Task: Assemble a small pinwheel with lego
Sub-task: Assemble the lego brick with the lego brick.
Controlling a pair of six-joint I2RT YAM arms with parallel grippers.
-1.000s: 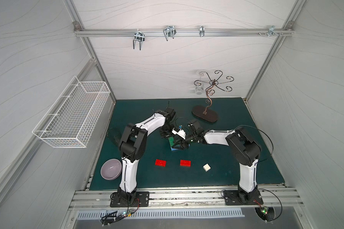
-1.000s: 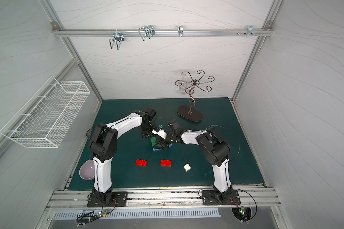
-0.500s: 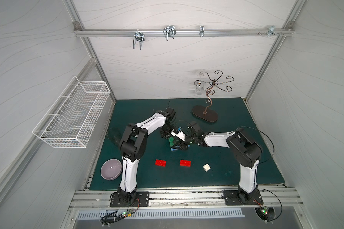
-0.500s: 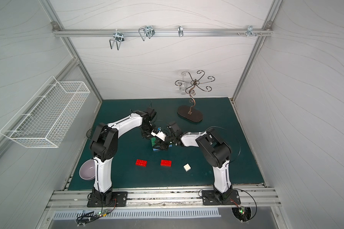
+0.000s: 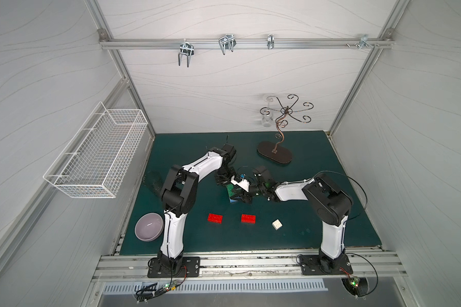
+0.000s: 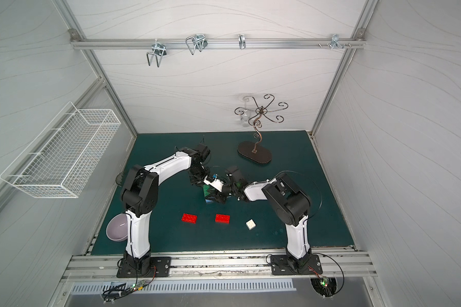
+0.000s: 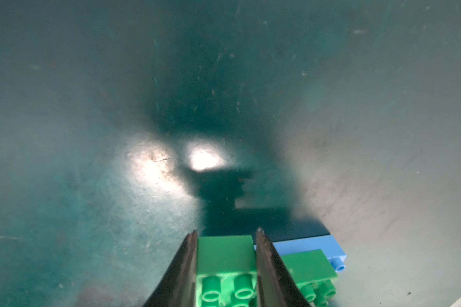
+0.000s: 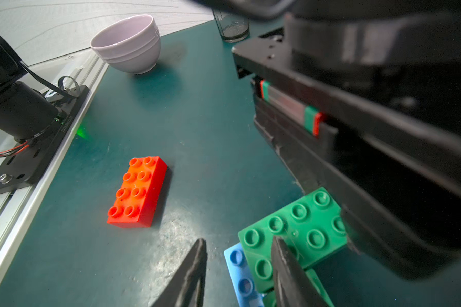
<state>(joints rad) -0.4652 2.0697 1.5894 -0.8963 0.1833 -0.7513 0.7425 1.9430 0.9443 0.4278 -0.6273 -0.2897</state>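
Observation:
My left gripper is shut on a green lego brick, low over the mat mid-table. A second green brick and a light blue brick sit against it in a small stack. My right gripper is open at that stack. One finger stands off the blue brick, and the second finger lies over the top green brick. Two red bricks and a white square brick lie loose nearer the front. No pinwheel shape shows.
A lilac bowl sits at the front left beside the left arm's base. A clear glass stands by the left edge. A dark wire stand is at the back. A wire basket hangs on the left wall.
My right gripper has stayed at the brick stack and its jaws have narrowed. The left gripper has kept its hold on the green brick.

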